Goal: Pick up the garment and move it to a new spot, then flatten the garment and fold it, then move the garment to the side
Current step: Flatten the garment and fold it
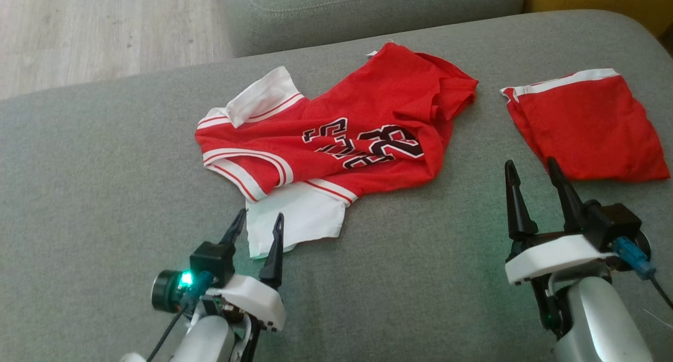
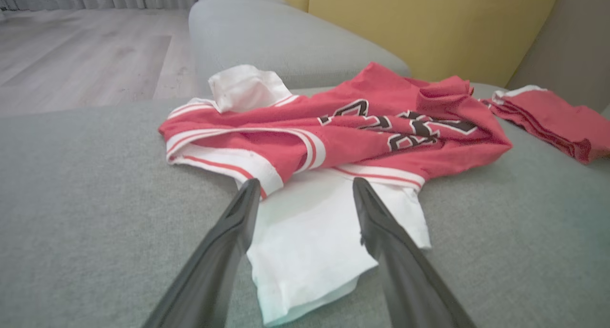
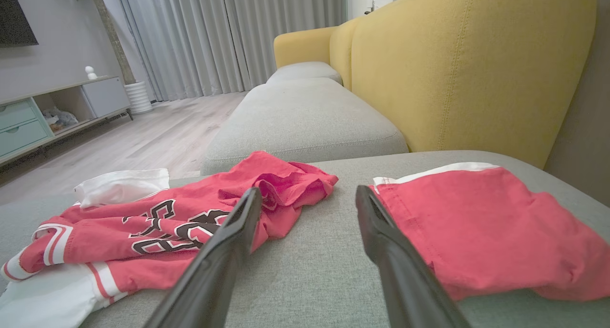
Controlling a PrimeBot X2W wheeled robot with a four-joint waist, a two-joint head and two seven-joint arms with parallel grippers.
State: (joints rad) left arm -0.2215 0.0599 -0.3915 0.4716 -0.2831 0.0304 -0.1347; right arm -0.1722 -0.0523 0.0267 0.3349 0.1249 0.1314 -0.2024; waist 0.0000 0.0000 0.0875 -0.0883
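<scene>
A red garment (image 1: pixel 336 136) with white trim and black lettering lies crumpled near the middle of a grey sofa seat (image 1: pixel 105 167). A white panel of it spreads toward the robot, and a white flap is turned up at its far left corner. The left pincer (image 1: pixel 261 214) hovers at the near edge of that white panel with its two dark fingers spread. Seen from the left wrist, the white cloth (image 2: pixel 305 232) lies between and beneath them, but nothing is pinched; whether the tips touch the fabric cannot be told. The right pincer (image 1: pixel 530 162) is likewise spread and holds nothing. It is poised over bare cushion between the garment and a second, smaller red piece (image 1: pixel 589 125) with a white band, which lies flat to the right, apart from the garment. In the head view the right pincer's outer fingertip stands just beside that piece's near left edge. Beyond the seat are a pale wooden floor (image 1: pixel 105 30) and, in the right wrist view, a yellow backrest (image 3: pixel 467 70).
</scene>
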